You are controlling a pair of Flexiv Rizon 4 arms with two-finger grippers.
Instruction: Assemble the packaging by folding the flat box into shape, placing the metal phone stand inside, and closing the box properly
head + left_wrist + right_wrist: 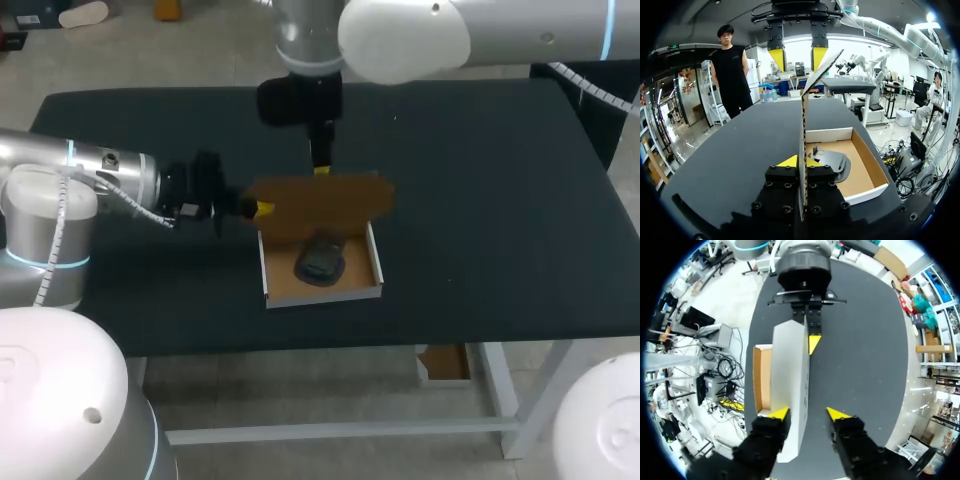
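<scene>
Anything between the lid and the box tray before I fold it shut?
Only the phone stand, lying flat in the tray; nothing else visible. The left pincer grips the upright lid at its side edge.

I see a matt brown corrugated cardboard box [320, 205], a smooth dark metal phone stand [320, 262], a matt black table [500, 200].

box lid [790, 385] within parted right gripper [808, 413]
</scene>
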